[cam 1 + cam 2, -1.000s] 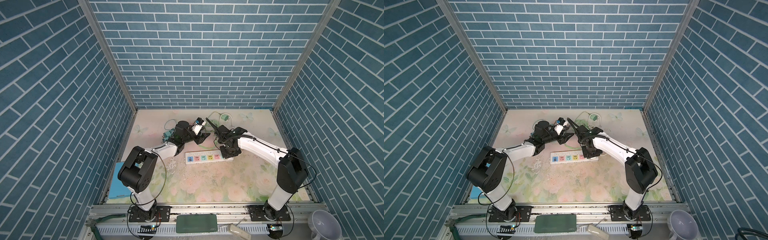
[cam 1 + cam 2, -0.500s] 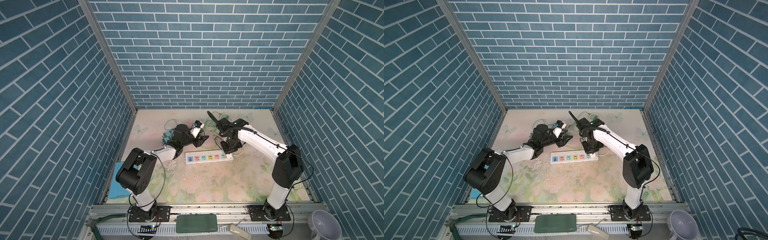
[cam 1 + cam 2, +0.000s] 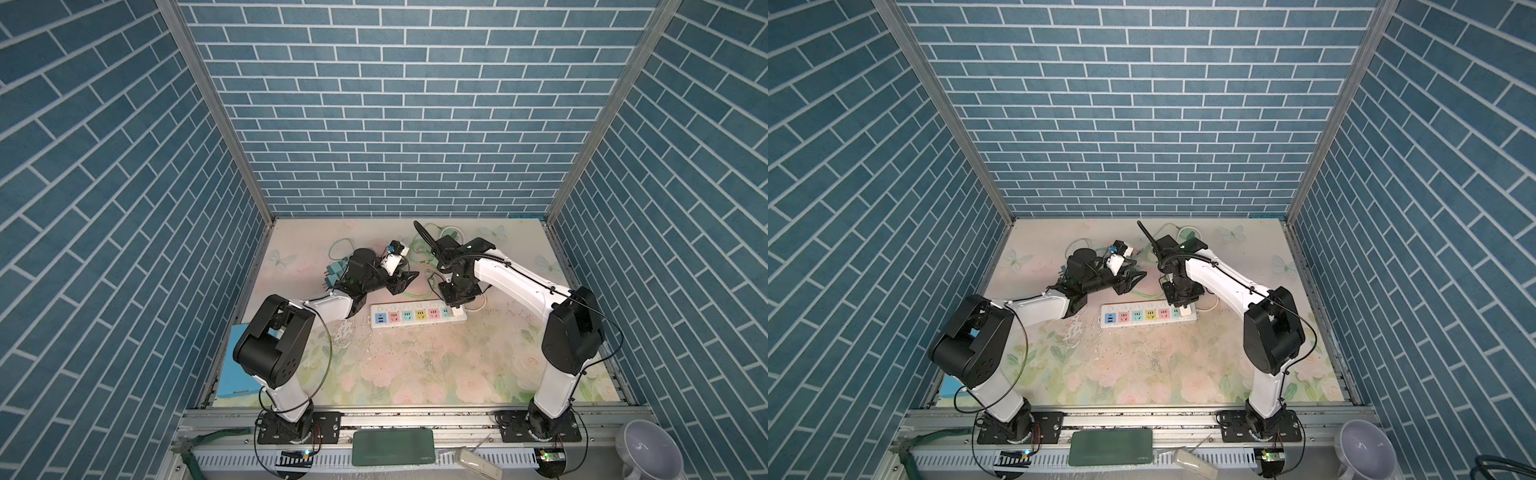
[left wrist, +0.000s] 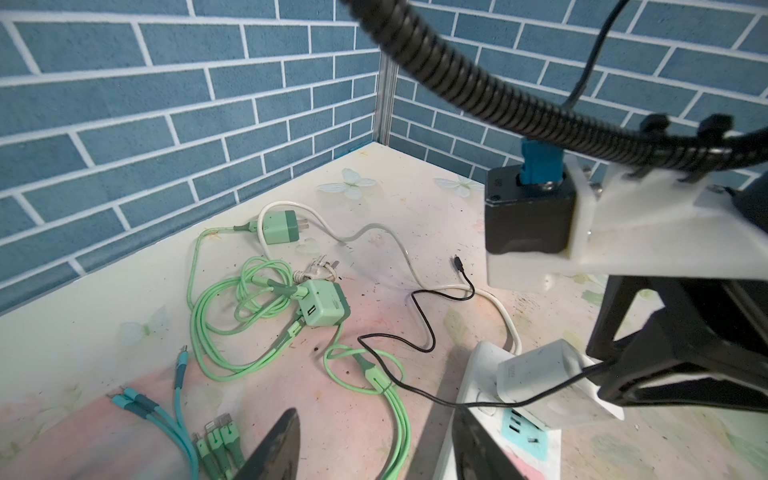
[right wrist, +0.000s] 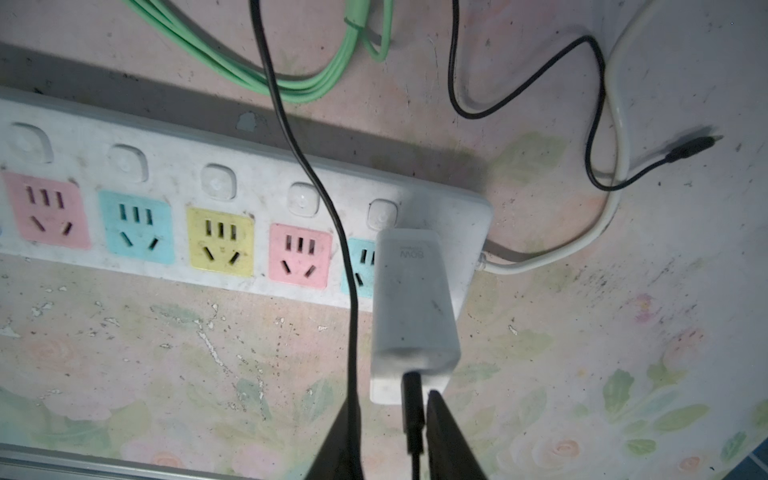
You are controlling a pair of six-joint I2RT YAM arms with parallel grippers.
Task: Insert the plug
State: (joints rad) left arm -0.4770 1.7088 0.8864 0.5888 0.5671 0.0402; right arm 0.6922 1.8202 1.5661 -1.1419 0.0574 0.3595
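The plug is a white charger block (image 5: pixel 415 307) standing in the last socket at the right end of the white power strip (image 5: pixel 249 166), and it leans a little. It also shows in both top views (image 3: pixel 456 311) (image 3: pixel 1185 311). My right gripper (image 5: pixel 390 436) hangs just above the plug's tail. Its jaws stand a narrow way apart around the black cable connector (image 5: pixel 413 407), with a gap beside it. My left gripper (image 4: pixel 374 453) is open and empty, well above the table behind the strip (image 3: pixel 417 316).
Green charger cubes (image 4: pixel 322 307) (image 4: pixel 282 226) and tangled green cables lie behind the strip. Teal cable ends (image 4: pixel 166 415) lie there too. A thin black cable (image 4: pixel 424 316) and the strip's white cord (image 4: pixel 415 266) snake between them. A blue flat pad (image 3: pixel 239 361) lies at the table's left edge.
My right wrist has risen and tipped steeper over the strip's right end, uncovering that end. It has hardly moved in the last half second. The left arm shifted slightly.
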